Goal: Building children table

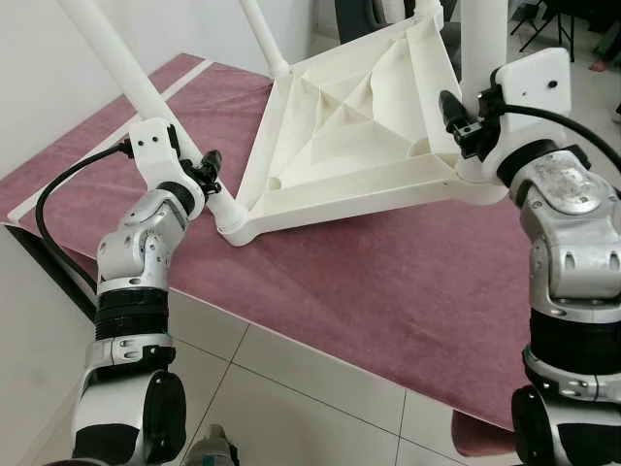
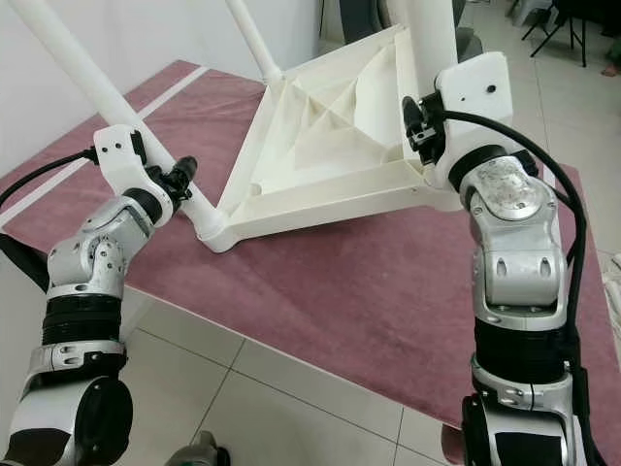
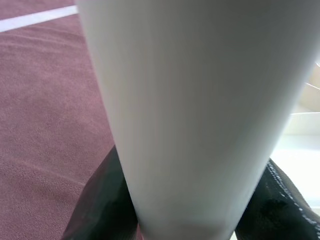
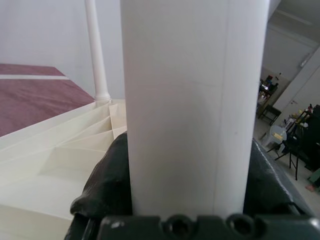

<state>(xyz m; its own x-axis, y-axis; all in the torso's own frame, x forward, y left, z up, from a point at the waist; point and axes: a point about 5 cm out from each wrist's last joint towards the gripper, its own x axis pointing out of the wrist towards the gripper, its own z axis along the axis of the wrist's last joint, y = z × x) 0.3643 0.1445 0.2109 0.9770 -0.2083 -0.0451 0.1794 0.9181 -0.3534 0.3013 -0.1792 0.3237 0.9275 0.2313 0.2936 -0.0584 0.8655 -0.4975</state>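
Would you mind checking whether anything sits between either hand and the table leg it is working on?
Nothing visible does. The left hand is closed directly on the near-left leg, and the right hand directly on the near-right leg, above the upturned tabletop.

No readable text, labels, brand names, numbers or signs anywhere; the white table parts, robot arms and maroon mat are all unmarked.

Smooth white plastic table (matt, ribbed underside) rests on napped maroon cloth.
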